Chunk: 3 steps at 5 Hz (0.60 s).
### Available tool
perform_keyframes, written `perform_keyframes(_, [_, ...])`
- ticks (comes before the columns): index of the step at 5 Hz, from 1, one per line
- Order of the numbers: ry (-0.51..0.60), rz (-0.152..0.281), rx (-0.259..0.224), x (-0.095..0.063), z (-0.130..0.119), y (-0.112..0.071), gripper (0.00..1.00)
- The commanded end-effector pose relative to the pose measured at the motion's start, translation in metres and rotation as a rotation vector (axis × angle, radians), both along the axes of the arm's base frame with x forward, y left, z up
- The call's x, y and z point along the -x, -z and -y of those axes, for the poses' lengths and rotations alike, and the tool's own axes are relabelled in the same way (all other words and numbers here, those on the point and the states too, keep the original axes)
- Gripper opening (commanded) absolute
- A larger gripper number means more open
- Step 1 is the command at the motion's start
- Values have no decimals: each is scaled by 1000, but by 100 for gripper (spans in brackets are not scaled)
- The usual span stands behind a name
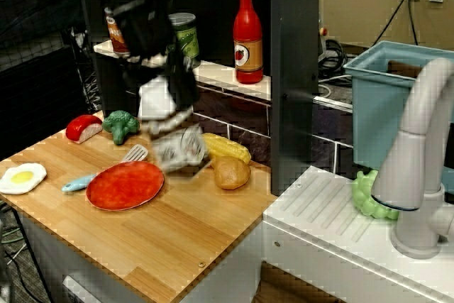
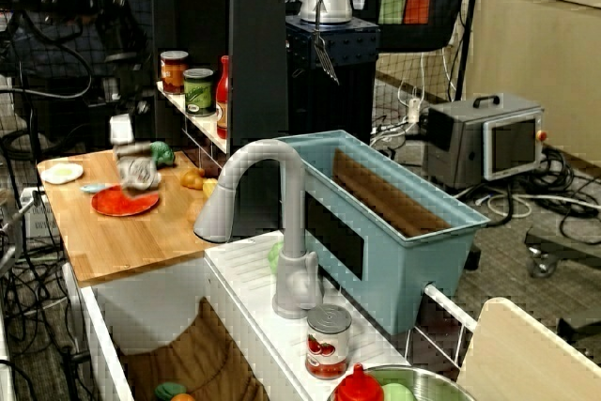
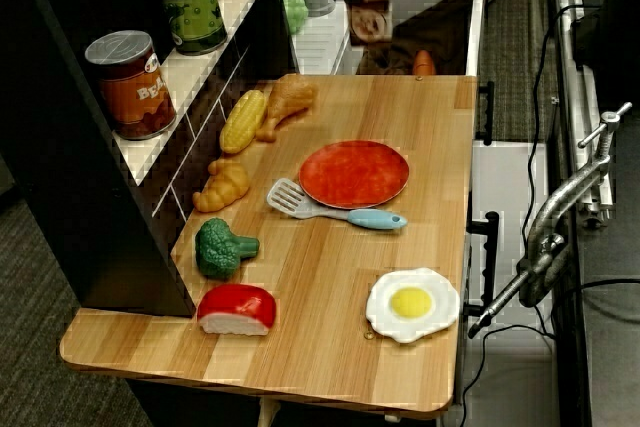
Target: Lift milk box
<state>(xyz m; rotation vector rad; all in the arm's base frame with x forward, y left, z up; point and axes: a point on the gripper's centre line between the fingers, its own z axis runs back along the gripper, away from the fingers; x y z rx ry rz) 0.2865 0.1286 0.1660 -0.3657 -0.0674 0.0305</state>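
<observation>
The milk box (image 1: 180,150) is blurred and tilted, a whitish carton with grey print, just above the wooden counter (image 1: 177,239) between the red plate (image 1: 125,184) and the corn (image 1: 227,148). My gripper (image 1: 170,124) comes down from a dark arm and is closed on the box's top. In the side view the gripper (image 2: 131,152) holds the box (image 2: 141,174) above the plate (image 2: 124,202). The top view shows part of the gripper and the milk box, blurred at its top edge.
A spatula (image 1: 106,172), broccoli (image 1: 120,125), a red-and-white piece (image 1: 83,128), a fried egg (image 1: 23,177) and a potato-like piece (image 1: 231,172) lie around. The green-labelled can (image 1: 186,37) and red bottle (image 1: 247,35) stand on the shelf. A sink tap (image 1: 418,154) is at right.
</observation>
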Motion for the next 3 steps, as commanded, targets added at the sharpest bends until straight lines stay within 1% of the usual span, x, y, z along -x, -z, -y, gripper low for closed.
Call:
perform_keyframes(1, [4,90,105,-27,10,-79,0])
perform_keyframes(2, [0,90,142,-38,10,-98,0])
perform_keyframes(3, [-4,91,166,-42,7,-108,0])
